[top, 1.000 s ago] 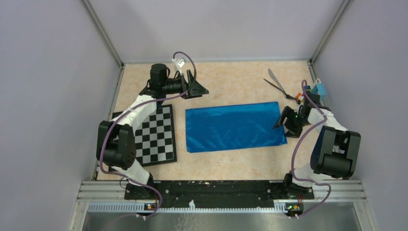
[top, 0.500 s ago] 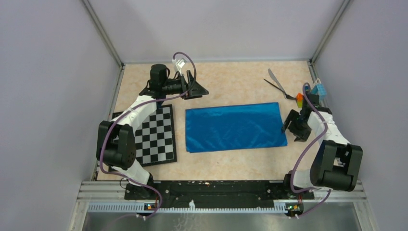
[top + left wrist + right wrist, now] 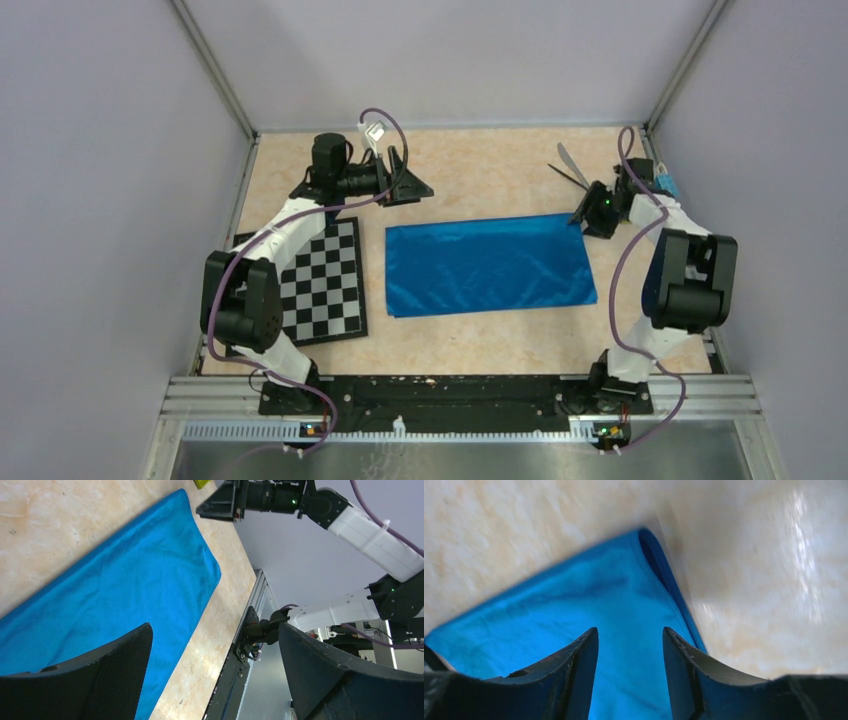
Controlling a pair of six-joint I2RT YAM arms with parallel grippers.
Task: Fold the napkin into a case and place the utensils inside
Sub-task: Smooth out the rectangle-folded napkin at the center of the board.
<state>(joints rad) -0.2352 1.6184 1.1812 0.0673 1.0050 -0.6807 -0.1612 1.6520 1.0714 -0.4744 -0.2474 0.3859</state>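
Note:
The blue napkin (image 3: 485, 265) lies flat in a rectangle at the table's middle, also seen in the left wrist view as napkin (image 3: 125, 595). My right gripper (image 3: 590, 212) hovers at its far right corner, jaws open with only cloth (image 3: 574, 610) showing between the fingertips; the right gripper (image 3: 630, 632) holds nothing. The utensils (image 3: 568, 165), one silver and one thin black, lie just beyond that corner, partly hidden by the right arm. My left gripper (image 3: 408, 186) stands wide open past the napkin's far left corner, and the left gripper (image 3: 215, 630) is empty. No case shows.
A black-and-white chessboard (image 3: 322, 285) lies left of the napkin under the left arm. A light-blue toy block (image 3: 665, 186) sits by the right wall behind the right arm. The metal rail (image 3: 455, 395) runs along the near edge.
My right arm swung from the napkin's right edge up to its far right corner, and its jaws narrowed somewhat. The left arm and the napkin stayed put.

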